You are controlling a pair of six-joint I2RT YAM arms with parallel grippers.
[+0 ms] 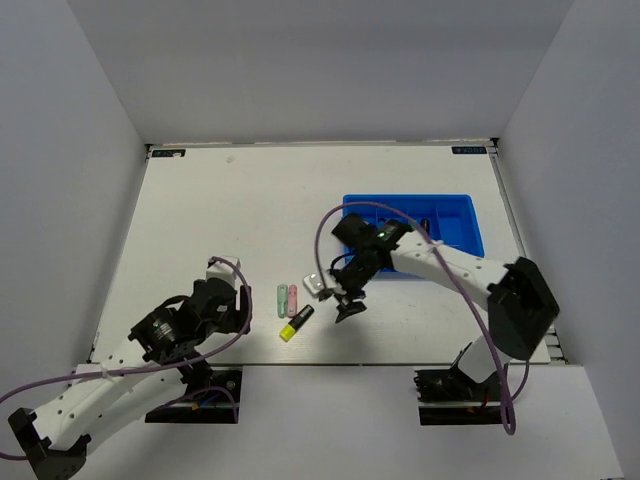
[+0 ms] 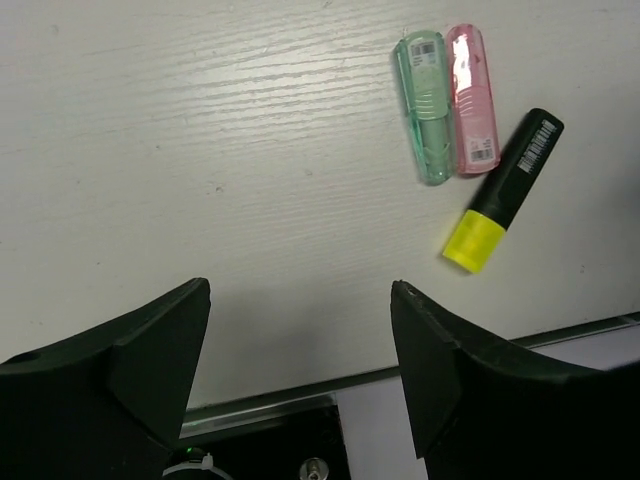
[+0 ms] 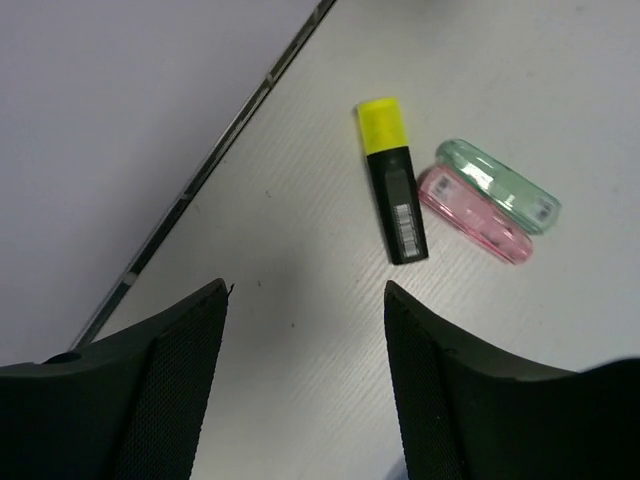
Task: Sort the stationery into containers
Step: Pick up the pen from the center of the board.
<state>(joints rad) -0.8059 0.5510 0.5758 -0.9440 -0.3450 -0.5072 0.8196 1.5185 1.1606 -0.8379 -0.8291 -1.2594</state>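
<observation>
The two black-and-white robot arms rise closest to the overhead camera from the near edge of the white rectangular worktop [image 1: 250,210]. The left gripper [image 1: 243,300] hangs over the near-left part. The right gripper [image 1: 350,308] reaches in from the right, low over the middle. Each wrist view shows its gripper's fingers spread wide with only bare worktop between them, so the left gripper [image 2: 300,290] and the right gripper [image 3: 305,290] are both open and hold nothing.

The shallow bright-blue plastic tray [image 1: 478,225], divided into compartments, sits on the far-right side behind the right arm. A few dark items lie inside it, too small to name.

Three highlighters lie loose on the worktop between the grippers, well apart from the tray. The short black-bodied highlighter with a yellow cap [image 1: 296,323] is nearest the front edge. Just beyond it, the translucent pink highlighter [image 1: 293,299] and the translucent pale-green highlighter [image 1: 282,299] lie side by side, touching.

The right gripper looks nearer the yellow-capped one than the left. In the left wrist view it [image 2: 505,190] lies slanted, off to the upper right, beside the pink [image 2: 472,100] and pale-green [image 2: 430,110] pair. In the right wrist view it [image 3: 392,180] lies ahead and slightly right of centre, black end nearer. Its long axis points almost straight away from the gripper, so the fingers would close across its width. The pink [image 3: 475,215] and pale-green [image 3: 500,185] ones lie just to its right. The right arm therefore seems better placed to take it, after a short move forward and down.
</observation>
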